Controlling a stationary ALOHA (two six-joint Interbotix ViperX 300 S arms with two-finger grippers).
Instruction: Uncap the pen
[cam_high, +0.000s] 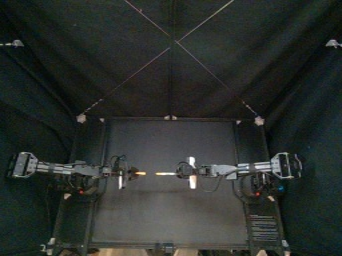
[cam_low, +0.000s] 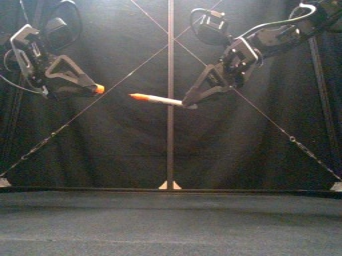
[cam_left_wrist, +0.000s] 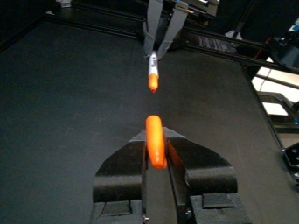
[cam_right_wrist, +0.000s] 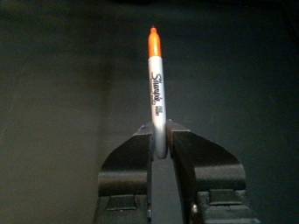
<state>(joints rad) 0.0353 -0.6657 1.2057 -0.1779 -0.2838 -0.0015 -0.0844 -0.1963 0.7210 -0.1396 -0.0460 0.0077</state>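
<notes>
The pen (cam_low: 156, 99) is held in the air above the table, its white barrel lying roughly level and its orange tip bare. My right gripper (cam_low: 190, 101) is shut on the barrel's back end; the pen (cam_right_wrist: 156, 74) sticks straight out from the right gripper (cam_right_wrist: 160, 131). The orange cap (cam_low: 98, 89) is off and sits in my left gripper (cam_low: 88, 88), which is shut on it. A small gap separates cap and tip. From the left wrist, the cap (cam_left_wrist: 155, 140) points at the pen (cam_left_wrist: 153, 74), with the right gripper (cam_left_wrist: 158, 44) behind. From above, the left gripper (cam_high: 123, 177) and right gripper (cam_high: 191, 173) face each other at mid-table.
The black table (cam_high: 167, 215) lies well below both grippers. Black curtains close in the back and both sides.
</notes>
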